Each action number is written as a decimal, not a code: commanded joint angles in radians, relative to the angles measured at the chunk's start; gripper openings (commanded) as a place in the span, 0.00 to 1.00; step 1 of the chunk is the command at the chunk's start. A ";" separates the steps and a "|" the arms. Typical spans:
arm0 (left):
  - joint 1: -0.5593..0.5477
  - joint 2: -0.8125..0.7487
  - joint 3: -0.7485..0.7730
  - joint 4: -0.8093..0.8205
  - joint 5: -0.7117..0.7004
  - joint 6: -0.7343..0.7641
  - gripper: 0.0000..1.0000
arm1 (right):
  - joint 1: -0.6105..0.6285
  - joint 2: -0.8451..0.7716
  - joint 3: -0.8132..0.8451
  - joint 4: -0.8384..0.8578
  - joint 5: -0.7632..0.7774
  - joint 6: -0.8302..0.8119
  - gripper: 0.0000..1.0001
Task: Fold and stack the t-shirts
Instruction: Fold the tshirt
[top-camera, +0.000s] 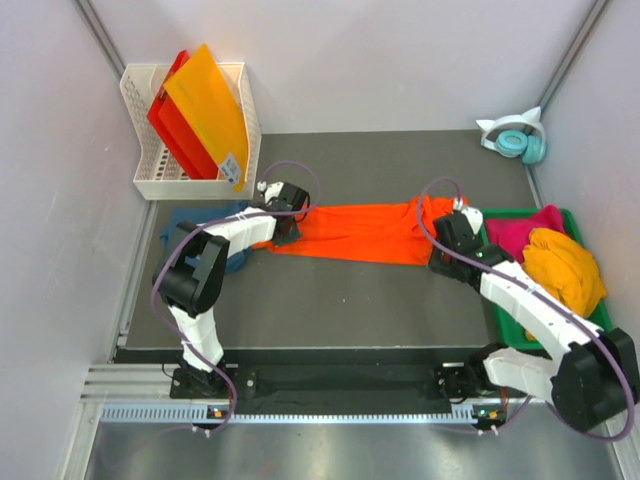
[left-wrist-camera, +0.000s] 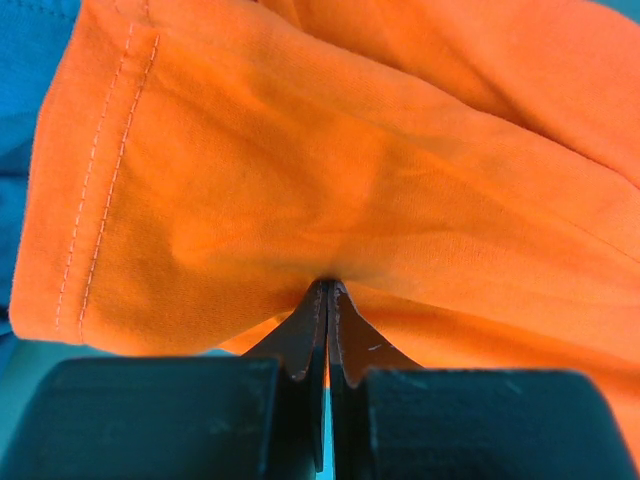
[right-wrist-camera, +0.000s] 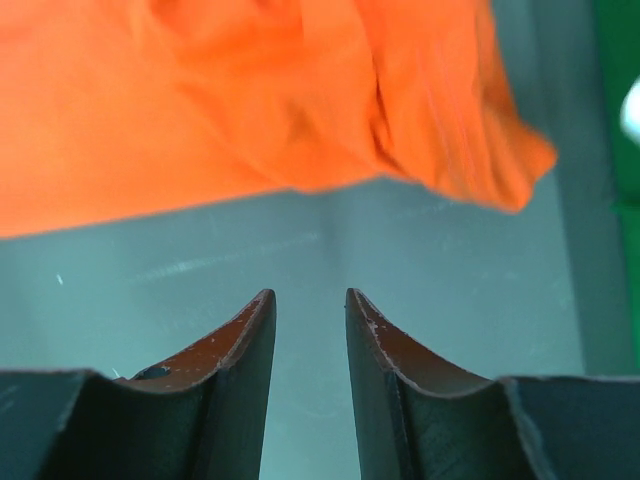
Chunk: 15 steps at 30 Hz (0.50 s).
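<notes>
A large bright orange t-shirt (top-camera: 360, 232) lies stretched left to right across the grey mat. My left gripper (top-camera: 283, 228) is shut on its left end, pinching a fold of orange cloth (left-wrist-camera: 330, 200) between the fingertips. A dark teal-blue t-shirt (top-camera: 190, 225) lies under and left of that end. My right gripper (top-camera: 445, 258) is open and empty just in front of the shirt's right end (right-wrist-camera: 440, 130), above bare mat. Magenta (top-camera: 525, 228) and yellow-orange (top-camera: 565, 268) t-shirts lie bunched in the green tray (top-camera: 510, 325) at the right.
A white basket (top-camera: 150, 180) with stiff orange and red plastic sheets (top-camera: 205, 110) stands at the back left. Teal cat-ear headphones (top-camera: 518, 138) lie at the back right. Grey walls close in both sides.
</notes>
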 joint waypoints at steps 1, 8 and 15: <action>0.003 0.070 -0.070 0.004 0.023 -0.041 0.00 | -0.017 0.111 0.186 0.037 0.106 -0.054 0.35; 0.001 0.075 -0.096 0.000 0.039 -0.066 0.00 | -0.163 0.396 0.414 0.087 0.140 -0.095 0.29; 0.003 0.069 -0.089 -0.017 0.035 -0.069 0.00 | -0.225 0.582 0.494 0.084 0.110 -0.080 0.17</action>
